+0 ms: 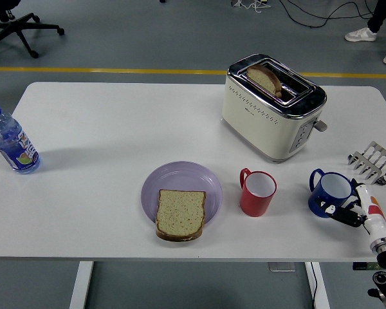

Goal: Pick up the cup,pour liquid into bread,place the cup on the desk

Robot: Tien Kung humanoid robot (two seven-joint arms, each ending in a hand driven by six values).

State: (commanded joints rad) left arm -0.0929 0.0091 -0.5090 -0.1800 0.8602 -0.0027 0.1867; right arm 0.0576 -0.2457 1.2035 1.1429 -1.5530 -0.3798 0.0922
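With your right hand (pixel 345 211) around the blue cup (pixel 332 193) near the counter's right edge, you were setting it back down.

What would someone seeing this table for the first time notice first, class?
The cream toaster at the back, right of centre, a slice standing in its slot, draws the eye first. Near the front edge a slice of bread lies on a lilac plate, beside a red cup. The right hand touches a blue cup.
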